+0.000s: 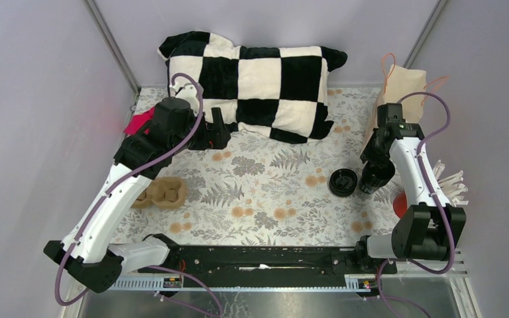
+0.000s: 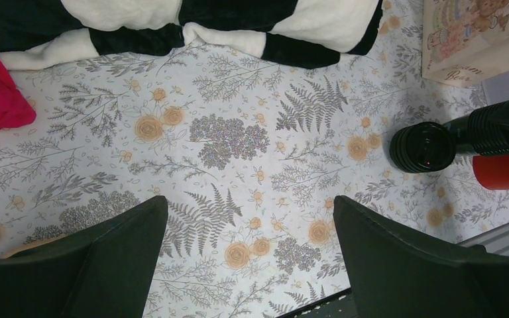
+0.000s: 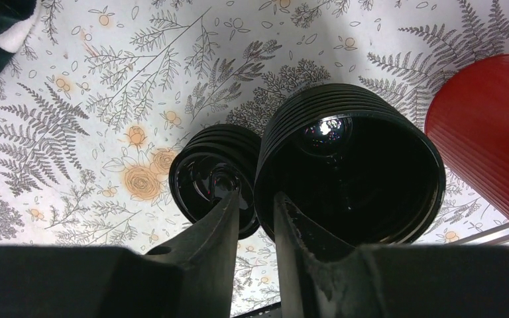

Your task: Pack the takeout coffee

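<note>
A black ridged takeout coffee cup and a black lid sit side by side at the right of the table. The lid is glossy and lies on the cloth. The cup (image 3: 351, 169) (image 1: 376, 179) sits right under my right gripper (image 3: 257, 194) (image 1: 374, 173). Its jaws are narrowed astride that cup's near rim, one finger inside the cup and one between the cup and the lid. A sliver of gap shows on either side of the wall. My left gripper (image 2: 248, 202) (image 1: 220, 129) hangs wide open over bare cloth, near the pillow.
A red cup (image 1: 399, 202) (image 3: 490, 132) with white straws (image 1: 452, 182) stands just right of the black cup. A paper bag (image 1: 403, 89) is at the back right, a checkered pillow (image 1: 252, 79) at the back. The brown pulp carrier (image 1: 166, 192) sits front left and a pink cloth (image 1: 139, 124) lies at the left.
</note>
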`<state>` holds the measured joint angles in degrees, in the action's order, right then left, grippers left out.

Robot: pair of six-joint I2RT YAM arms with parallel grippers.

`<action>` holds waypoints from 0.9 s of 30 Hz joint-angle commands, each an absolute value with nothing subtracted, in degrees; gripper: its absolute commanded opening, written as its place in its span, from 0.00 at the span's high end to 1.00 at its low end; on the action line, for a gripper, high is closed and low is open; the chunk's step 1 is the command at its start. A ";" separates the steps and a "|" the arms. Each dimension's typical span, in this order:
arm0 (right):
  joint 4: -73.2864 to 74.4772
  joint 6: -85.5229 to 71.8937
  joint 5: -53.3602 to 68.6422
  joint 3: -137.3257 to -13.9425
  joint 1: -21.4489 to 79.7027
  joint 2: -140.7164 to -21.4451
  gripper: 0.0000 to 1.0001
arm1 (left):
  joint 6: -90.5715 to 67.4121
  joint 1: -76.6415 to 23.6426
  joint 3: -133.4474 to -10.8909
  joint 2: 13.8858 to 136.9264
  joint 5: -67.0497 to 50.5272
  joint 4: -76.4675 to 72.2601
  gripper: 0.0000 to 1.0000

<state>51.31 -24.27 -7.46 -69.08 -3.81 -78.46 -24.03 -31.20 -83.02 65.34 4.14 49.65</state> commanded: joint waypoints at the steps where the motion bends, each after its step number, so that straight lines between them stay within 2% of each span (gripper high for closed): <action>1: 48.84 -22.97 -7.77 -68.47 -4.04 -78.59 0.69 | -24.18 -31.33 -84.17 65.78 3.12 47.89 0.01; 10: 48.80 -22.02 -9.57 -67.24 -4.04 -77.19 0.78 | -24.52 -31.38 -83.82 66.58 3.18 47.81 0.01; 27: 49.86 -20.75 -10.25 -68.89 -4.04 -76.95 0.74 | -24.61 -31.38 -83.76 66.97 2.46 47.82 0.01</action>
